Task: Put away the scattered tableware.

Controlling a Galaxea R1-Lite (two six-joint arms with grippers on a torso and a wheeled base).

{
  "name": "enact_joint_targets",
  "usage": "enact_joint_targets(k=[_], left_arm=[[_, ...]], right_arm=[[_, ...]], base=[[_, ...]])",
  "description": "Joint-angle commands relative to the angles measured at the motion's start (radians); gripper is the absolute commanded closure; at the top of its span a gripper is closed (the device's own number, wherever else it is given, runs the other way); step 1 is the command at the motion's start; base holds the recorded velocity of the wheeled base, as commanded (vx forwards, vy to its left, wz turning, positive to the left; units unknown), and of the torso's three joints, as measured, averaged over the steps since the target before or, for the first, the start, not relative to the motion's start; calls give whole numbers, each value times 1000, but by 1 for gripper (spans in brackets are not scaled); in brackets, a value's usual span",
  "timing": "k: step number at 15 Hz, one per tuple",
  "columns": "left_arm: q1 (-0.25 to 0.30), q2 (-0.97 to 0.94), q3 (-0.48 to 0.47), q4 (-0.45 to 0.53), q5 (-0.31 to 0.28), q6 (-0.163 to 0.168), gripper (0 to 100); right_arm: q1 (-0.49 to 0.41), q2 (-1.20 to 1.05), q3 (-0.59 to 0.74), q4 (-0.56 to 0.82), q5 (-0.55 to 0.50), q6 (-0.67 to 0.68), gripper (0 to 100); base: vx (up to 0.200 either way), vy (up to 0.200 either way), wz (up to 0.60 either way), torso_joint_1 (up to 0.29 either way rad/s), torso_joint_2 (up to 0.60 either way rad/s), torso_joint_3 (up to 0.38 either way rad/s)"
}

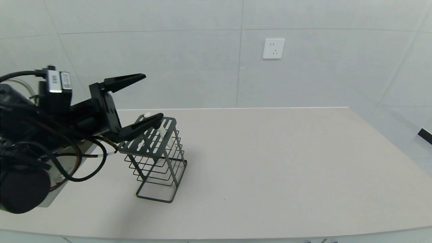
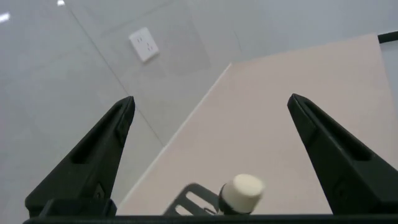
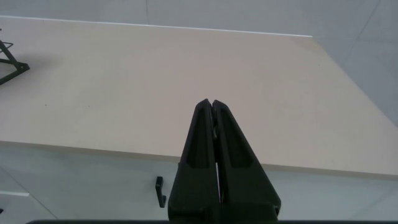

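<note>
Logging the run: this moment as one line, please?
left gripper: open, above rack | right gripper: shut, empty | rack: upright on table, white-tipped utensil slotted in

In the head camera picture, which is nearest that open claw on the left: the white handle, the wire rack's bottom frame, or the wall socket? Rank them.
1. white handle: sticking up from the rack's top, right by the left gripper.
2. bottom frame: on the table, below the gripper.
3. wall socket: on the back wall, off to the right.

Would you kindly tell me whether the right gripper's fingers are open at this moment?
No, the right gripper has its fingers pressed flat together, with nothing between them.
</note>
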Motion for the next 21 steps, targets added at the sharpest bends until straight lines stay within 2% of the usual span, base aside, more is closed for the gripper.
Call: enact_joint_targets(k=[1, 4, 5, 6, 7, 8, 9, 10, 11, 12, 13, 14, 16, 17, 18, 19, 20, 21], left_arm=[[-1, -238, 103, 3, 0, -1, 0], [9, -530, 385, 40, 2, -10, 0], [9, -630, 497, 69, 0, -24, 0], [9, -702, 566, 101, 0, -39, 0], [11, -817, 586, 210, 3, -39, 0], [11, -988, 577, 382, 14, -55, 0], [16, -1109, 577, 514, 37, -82, 0], [23, -1353, 577, 842, 63, -122, 0], [35, -1511, 566, 1066, 68, -134, 0], [46, -1603, 557, 1241, 71, -114, 0], [48, -1578, 570, 1255, 92, -88, 0], [48, -1581, 580, 1256, 114, -96, 0], [49, -1581, 585, 1339, 339, -104, 0], [48, -1581, 585, 1400, 531, -116, 0], [48, -1581, 585, 1429, 591, -125, 0], [48, -1581, 583, 1495, 726, -139, 0], [49, -1581, 585, 1495, 767, -142, 0], [111, -1606, 586, 1521, 853, -148, 0]], right_arm=[[0, 1, 0, 0, 0, -1, 100], [0, 1, 0, 0, 0, -2, 100], [0, 1, 0, 0, 0, -2, 100], [0, 1, 0, 0, 0, -2, 100], [-2, 1, 0, 0, 0, -2, 100], [-2, 1, 0, 0, 0, -2, 100], [-2, 1, 0, 0, 0, -2, 100], [-2, 1, 0, 0, 0, -1, 100], [-2, 1, 0, 0, -1, -1, 100], [-2, 1, 0, 0, -1, -1, 100], [-2, 1, 0, 0, -1, -1, 100], [-2, 1, 0, 0, -1, -1, 100], [-2, 1, 0, 0, -1, 2, 100], [0, 1, 0, 0, -1, 2, 100], [-2, 1, 0, 0, -1, 1, 100], [0, 1, 0, 0, -3, 1, 100], [0, 1, 0, 0, -3, -1, 100], [2, 1, 0, 1, -3, -1, 100]], base=[[0, 0, 0, 0, 0, 0], [0, 0, 0, 0, 0, 0], [0, 0, 0, 0, 0, 0], [0, 0, 0, 0, 0, 0], [0, 0, 0, 0, 0, 0], [0, 0, 0, 0, 0, 0], [0, 0, 0, 0, 0, 0], [0, 0, 0, 0, 0, 0], [0, 0, 0, 0, 0, 0], [0, 0, 0, 0, 0, 0], [0, 0, 0, 0, 0, 0], [0, 0, 0, 0, 0, 0], [0, 0, 0, 0, 0, 0], [0, 0, 0, 0, 0, 0], [0, 0, 0, 0, 0, 0], [0, 0, 0, 0, 0, 0], [0, 0, 0, 0, 0, 0], [0, 0, 0, 0, 0, 0]])
